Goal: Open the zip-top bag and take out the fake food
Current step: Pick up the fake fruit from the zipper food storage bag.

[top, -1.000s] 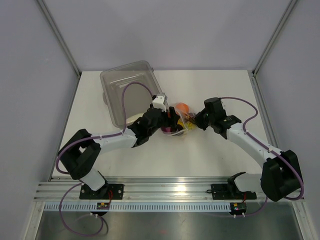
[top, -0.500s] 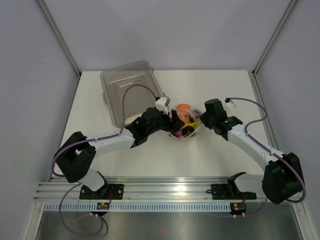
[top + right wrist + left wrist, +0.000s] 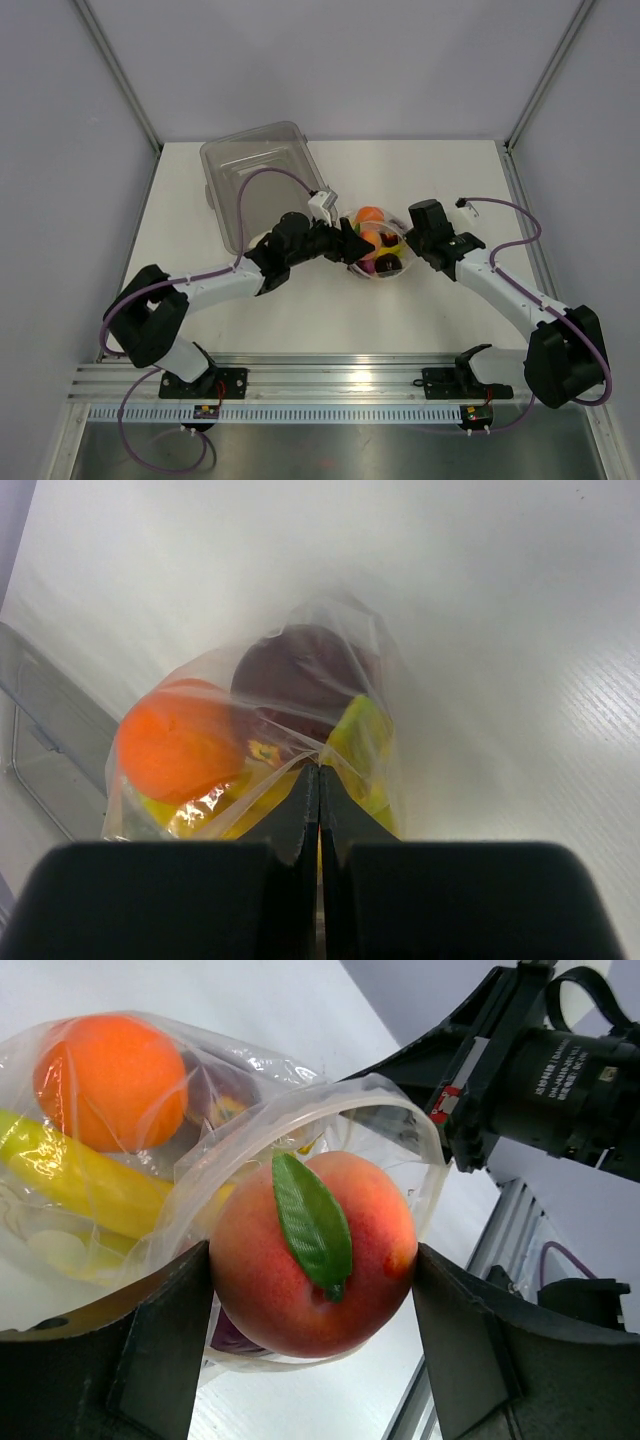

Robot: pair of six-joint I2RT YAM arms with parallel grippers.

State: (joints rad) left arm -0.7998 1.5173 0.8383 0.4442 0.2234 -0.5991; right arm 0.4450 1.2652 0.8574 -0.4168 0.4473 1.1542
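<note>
- On my left gripper (image 3: 311, 1265), jaws clamp the peach (image 3: 265, 1285) in the zip-top bag (image 3: 405, 1120) mouth; film may snag.
- On my right gripper (image 3: 319, 780), jaws pinch the bag's edge; it could slip.

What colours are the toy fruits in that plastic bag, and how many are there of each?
Orange: 1, the orange
Pinkish-orange: 1, the peach
Yellow: 1, the banana bunch
Dark red: 1, the apple
Purple: 1, partly hidden
Total: 5 showing; the zip-top bag may hide more.
</note>
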